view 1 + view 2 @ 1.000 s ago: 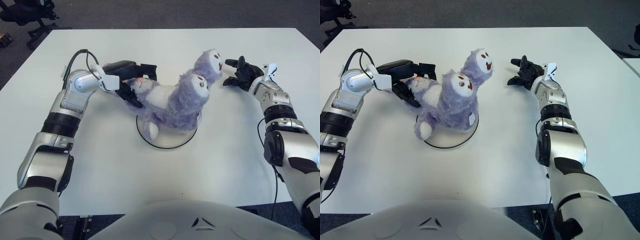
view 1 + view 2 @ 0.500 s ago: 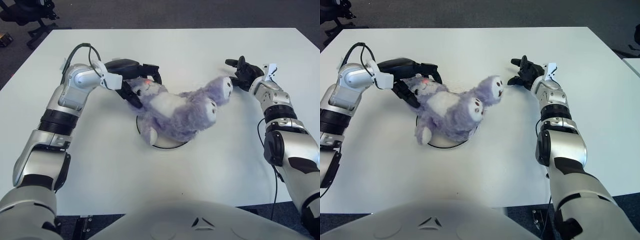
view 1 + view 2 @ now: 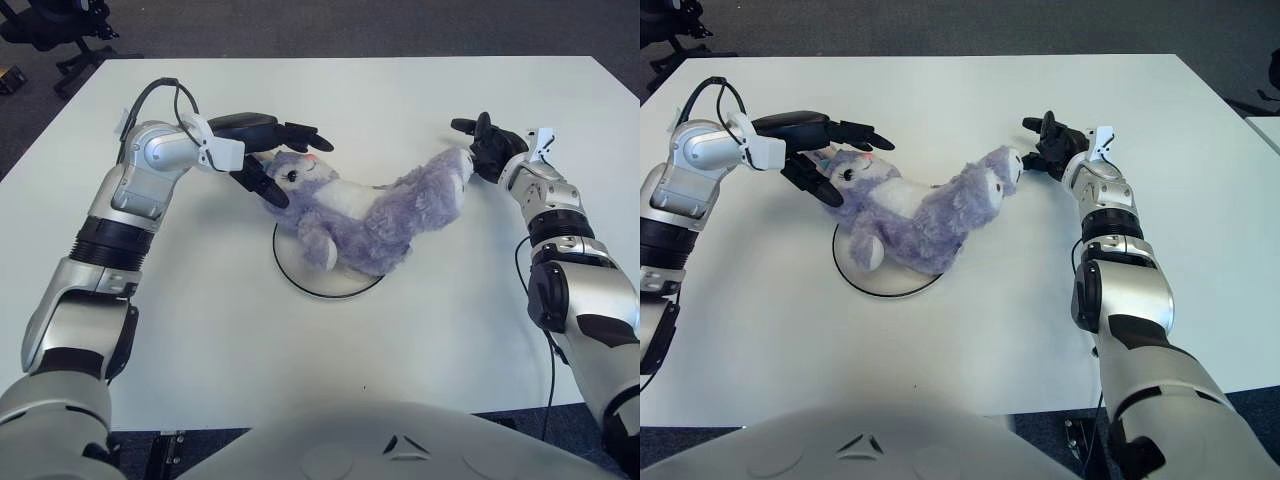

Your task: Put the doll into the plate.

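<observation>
A fluffy purple doll point(image 3: 370, 210) with a white belly lies on its side across the white plate point(image 3: 300, 283), whose dark rim shows at the front. The doll's head is at the left and its far end stretches right, off the plate. My left hand point(image 3: 275, 150) hovers at the doll's head with fingers stretched out above it and the thumb beside the face, gripping nothing. At the doll's right tip is my right hand point(image 3: 480, 140), fingers spread, just next to the fur.
The white table point(image 3: 330, 340) extends well past the plate on all sides. A black office chair point(image 3: 60, 30) stands on the dark floor beyond the far left corner. My own torso point(image 3: 330, 440) fills the bottom edge.
The doll has rolled from its back onto its side, its far end swinging right up to my right hand. My left hand's fingers have opened off the doll's head.
</observation>
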`<state>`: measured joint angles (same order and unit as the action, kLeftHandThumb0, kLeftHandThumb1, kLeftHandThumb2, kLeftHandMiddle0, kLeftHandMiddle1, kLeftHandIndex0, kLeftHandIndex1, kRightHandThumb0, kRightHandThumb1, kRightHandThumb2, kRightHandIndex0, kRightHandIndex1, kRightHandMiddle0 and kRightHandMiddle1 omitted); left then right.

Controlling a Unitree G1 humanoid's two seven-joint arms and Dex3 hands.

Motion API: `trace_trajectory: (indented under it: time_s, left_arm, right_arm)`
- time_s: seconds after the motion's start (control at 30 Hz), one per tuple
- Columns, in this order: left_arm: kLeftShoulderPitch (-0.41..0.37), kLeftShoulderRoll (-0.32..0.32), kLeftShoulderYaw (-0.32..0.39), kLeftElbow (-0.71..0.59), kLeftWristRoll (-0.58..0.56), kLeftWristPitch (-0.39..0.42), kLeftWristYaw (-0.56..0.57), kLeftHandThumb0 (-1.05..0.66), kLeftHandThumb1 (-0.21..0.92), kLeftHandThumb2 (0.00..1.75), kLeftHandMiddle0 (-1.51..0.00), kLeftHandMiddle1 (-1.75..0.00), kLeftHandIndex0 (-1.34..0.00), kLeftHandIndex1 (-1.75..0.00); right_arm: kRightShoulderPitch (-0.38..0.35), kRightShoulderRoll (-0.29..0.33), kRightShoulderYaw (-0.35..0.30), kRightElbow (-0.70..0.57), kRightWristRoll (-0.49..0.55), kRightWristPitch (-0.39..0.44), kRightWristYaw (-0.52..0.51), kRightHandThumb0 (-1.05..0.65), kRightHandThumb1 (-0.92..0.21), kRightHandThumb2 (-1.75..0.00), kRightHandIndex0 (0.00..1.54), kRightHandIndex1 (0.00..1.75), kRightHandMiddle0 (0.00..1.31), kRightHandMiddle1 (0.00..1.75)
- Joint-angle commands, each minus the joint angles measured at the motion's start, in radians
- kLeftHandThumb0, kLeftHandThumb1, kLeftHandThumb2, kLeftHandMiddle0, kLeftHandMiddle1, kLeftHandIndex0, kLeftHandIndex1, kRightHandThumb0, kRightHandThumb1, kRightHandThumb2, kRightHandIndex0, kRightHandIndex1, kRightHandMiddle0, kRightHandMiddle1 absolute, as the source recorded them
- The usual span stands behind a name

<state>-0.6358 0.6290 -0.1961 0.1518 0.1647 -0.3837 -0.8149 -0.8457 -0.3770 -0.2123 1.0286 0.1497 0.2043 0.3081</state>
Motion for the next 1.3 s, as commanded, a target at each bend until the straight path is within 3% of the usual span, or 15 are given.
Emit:
trace_trajectory:
  time_s: [0.0,0.37,0.7,0.77,0.93,1.03,1.13,1.27]
  left_arm:
    - [0.014,-0.001,0.008,-0.014,-0.025,0.006,-0.001,-0.93,0.92,0.12,-0.5,-0.02,-0.38,-0.06]
    - [0.021,-0.017,0.021,-0.005,-0.053,-0.011,0.031,-0.98,0.92,0.2,-0.41,0.0,-0.33,-0.02]
    - [0.045,-0.045,0.065,-0.023,-0.047,0.032,0.118,-1.04,0.92,0.38,-0.41,-0.02,-0.3,-0.02]
    - [0.041,-0.044,0.09,-0.011,-0.054,0.02,0.145,-1.05,0.92,0.39,-0.45,-0.02,-0.3,-0.02]
    - [0.029,-0.04,0.156,0.048,-0.056,-0.027,0.224,-1.03,0.92,0.43,-0.72,-0.06,-0.3,-0.02]
    - [0.006,-0.049,0.196,0.135,-0.027,-0.048,0.321,-1.01,0.92,0.42,-0.83,-0.09,-0.3,-0.02]
    - [-0.015,-0.08,0.238,0.204,-0.083,-0.023,0.362,-0.99,0.92,0.4,-0.87,-0.1,-0.31,-0.02]
    - [-0.012,-0.139,0.298,0.231,-0.174,0.039,0.414,-0.88,0.92,0.38,-0.72,-0.03,-0.33,-0.02]
  right_arm:
    - [0.062,0.018,0.008,0.052,-0.009,0.053,-0.009,-0.59,-0.92,-0.79,1.05,0.0,0.34,0.55]
    - [0.061,0.018,0.009,0.057,-0.011,0.047,-0.011,-0.59,-0.92,-0.79,1.05,0.0,0.34,0.54]
    - [0.062,0.018,0.009,0.062,-0.012,0.043,-0.012,-0.59,-0.92,-0.79,1.04,0.0,0.34,0.53]
    - [0.062,0.018,0.008,0.063,-0.012,0.041,-0.013,-0.59,-0.92,-0.79,1.04,0.0,0.34,0.53]
    - [0.062,0.018,0.008,0.066,-0.011,0.038,-0.012,-0.59,-0.92,-0.79,1.04,0.0,0.34,0.52]
    - [0.06,0.018,0.008,0.071,-0.011,0.035,-0.012,-0.59,-0.92,-0.79,1.04,0.0,0.34,0.52]
    - [0.06,0.017,0.007,0.075,-0.011,0.032,-0.013,-0.59,-0.92,-0.79,1.04,0.0,0.34,0.52]
    - [0.059,0.016,0.007,0.081,-0.011,0.028,-0.013,-0.59,-0.92,-0.79,1.04,0.0,0.34,0.52]
